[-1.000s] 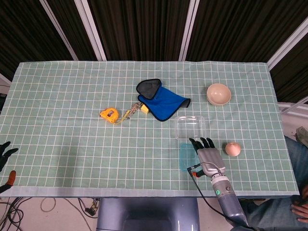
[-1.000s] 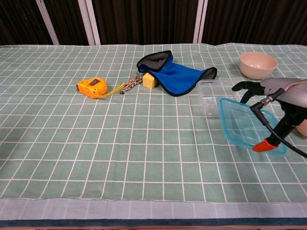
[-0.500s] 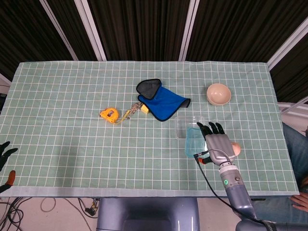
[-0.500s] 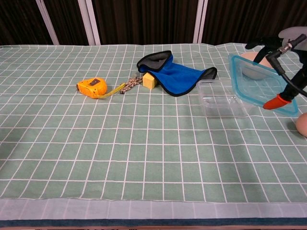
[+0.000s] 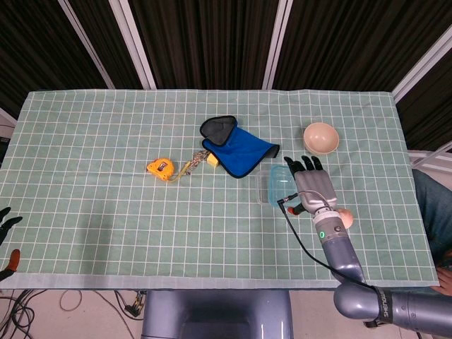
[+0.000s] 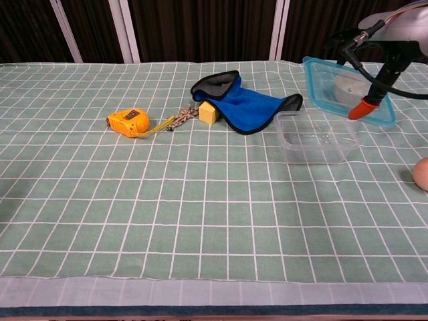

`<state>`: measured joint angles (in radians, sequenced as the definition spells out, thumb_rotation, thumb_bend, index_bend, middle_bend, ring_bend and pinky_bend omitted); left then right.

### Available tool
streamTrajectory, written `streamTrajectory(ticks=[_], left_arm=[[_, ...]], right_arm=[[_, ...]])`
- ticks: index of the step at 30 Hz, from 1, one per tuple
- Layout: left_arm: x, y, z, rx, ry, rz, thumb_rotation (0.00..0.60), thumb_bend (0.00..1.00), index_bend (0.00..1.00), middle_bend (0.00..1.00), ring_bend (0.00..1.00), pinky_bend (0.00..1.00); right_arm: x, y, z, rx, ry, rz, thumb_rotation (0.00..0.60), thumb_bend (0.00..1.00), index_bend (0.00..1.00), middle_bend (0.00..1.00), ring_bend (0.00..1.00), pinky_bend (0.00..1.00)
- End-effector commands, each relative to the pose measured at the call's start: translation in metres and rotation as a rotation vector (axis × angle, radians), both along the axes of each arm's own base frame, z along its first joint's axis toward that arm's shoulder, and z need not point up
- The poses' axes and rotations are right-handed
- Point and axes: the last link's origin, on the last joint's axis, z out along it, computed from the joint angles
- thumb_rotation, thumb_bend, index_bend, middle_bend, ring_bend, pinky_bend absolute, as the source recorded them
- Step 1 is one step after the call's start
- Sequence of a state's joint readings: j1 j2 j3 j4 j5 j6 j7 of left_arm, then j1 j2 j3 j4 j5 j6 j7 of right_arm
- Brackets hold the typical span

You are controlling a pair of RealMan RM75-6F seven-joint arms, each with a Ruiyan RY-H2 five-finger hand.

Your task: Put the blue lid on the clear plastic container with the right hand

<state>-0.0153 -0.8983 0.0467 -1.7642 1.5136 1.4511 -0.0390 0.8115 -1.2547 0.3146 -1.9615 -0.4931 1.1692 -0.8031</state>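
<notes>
Holding blue lid [image 6: 346,92] tilted in right hand [image 5: 311,186] above clear plastic container [image 6: 315,137], toward tablecloth's right edge. Left hand [image 5: 7,220] idle, state unclear. Risk: tilted lid catches one rim, sits skewed, shoves light container.

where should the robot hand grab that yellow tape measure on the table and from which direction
Grip the tape measure across its boxy orange body, coming straight down from above. It lies flat on the table with open cloth on its near and far sides; its tape tail trails right toward the yellow block, so avoid that end.
</notes>
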Motion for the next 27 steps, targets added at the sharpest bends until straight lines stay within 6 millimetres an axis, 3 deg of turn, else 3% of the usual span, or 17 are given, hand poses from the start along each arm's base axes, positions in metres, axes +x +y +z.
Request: streamTrajectory(ticks=[1,10,27], left_arm=[[-0.001,0.001,0.000,0.004,0.002,0.008,0.600,0.52,0.15,0.00,0.00,0.00],[-0.004,0.002,0.001,0.016,0.002,0.035,0.600,0.52,0.15,0.00,0.00,0.00],[-0.005,0.003,0.001,0.020,0.003,0.048,0.600,0.52,0.15,0.00,0.00,0.00]], right_arm=[[0.003,-0.015,-0.005,0.013,0.014,0.001,0.600,0.14,0.06,0.37,0.07,0.00],[-0.001,-0.040,-0.016,0.027,0.093,0.026,0.600,0.14,0.06,0.37,0.07,0.00],[-0.010,-0.045,-0.040,0.078,0.138,0.083,0.600,0.14,0.06,0.37,0.07,0.00]])
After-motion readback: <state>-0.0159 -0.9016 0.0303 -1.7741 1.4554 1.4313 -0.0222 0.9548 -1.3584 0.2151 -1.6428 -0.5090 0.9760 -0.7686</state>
